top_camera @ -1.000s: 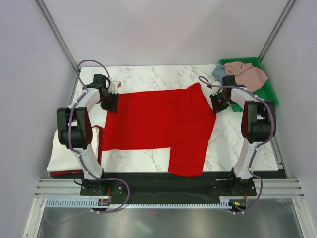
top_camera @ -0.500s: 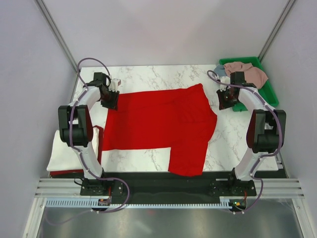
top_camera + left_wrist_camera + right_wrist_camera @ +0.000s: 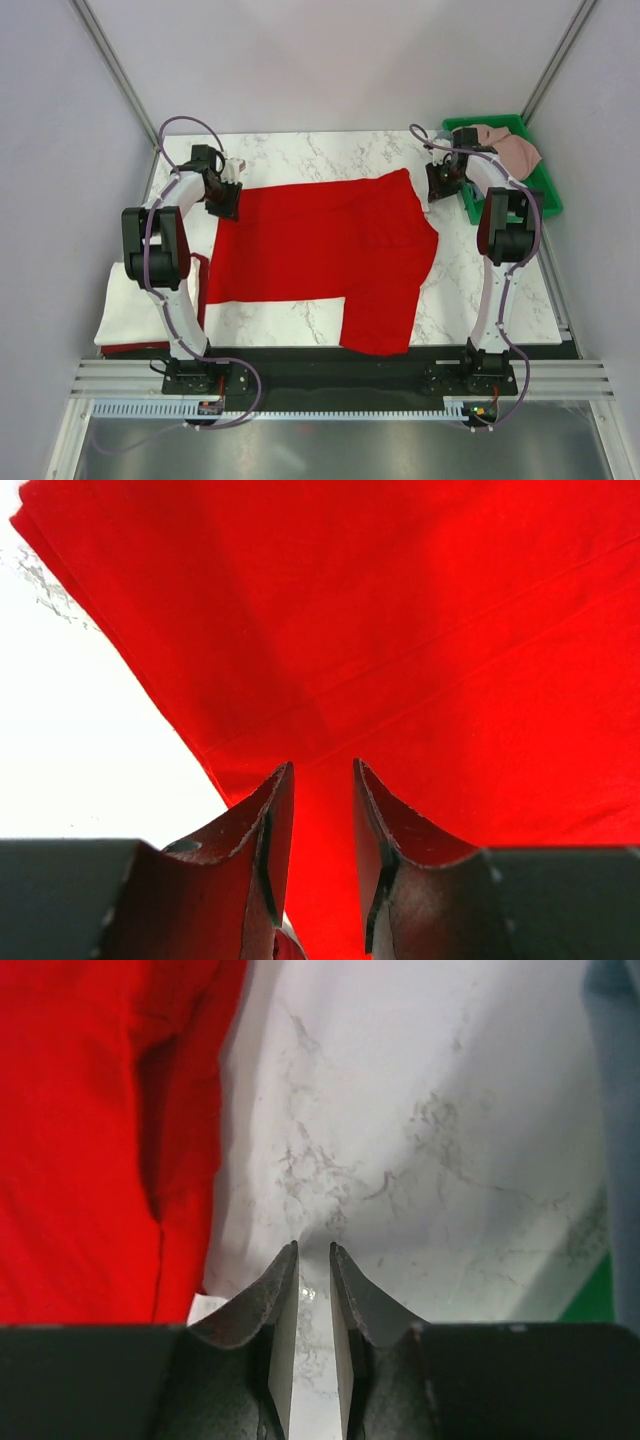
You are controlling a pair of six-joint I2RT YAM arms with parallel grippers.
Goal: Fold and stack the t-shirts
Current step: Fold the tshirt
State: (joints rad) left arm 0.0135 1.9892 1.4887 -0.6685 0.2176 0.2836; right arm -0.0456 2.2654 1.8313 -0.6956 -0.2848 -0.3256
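Note:
The large red t-shirt [image 3: 320, 250] lies spread flat on the marble table, with one flap hanging toward the near edge. My left gripper [image 3: 222, 205] is at the shirt's far left corner. In the left wrist view its jaws [image 3: 322, 780] stand a little apart over the red cloth [image 3: 420, 630], gripping nothing. My right gripper [image 3: 440, 188] is off the shirt's far right corner, beside the tray. In the right wrist view it [image 3: 314, 1252] is all but shut and empty over bare marble, with the red cloth [image 3: 100, 1140] to its left. A pale pink shirt [image 3: 508, 150] lies in the tray.
The green tray [image 3: 543, 190] stands at the back right, close to my right arm. A folded white shirt [image 3: 125, 305] lies at the left edge over something red. A strip of grey-blue cloth [image 3: 612, 1110] shows at the right of the right wrist view.
My right gripper has left the shirt's right sleeve and moved back. My left gripper has shifted slightly backward at the left corner. The shirt has not moved.

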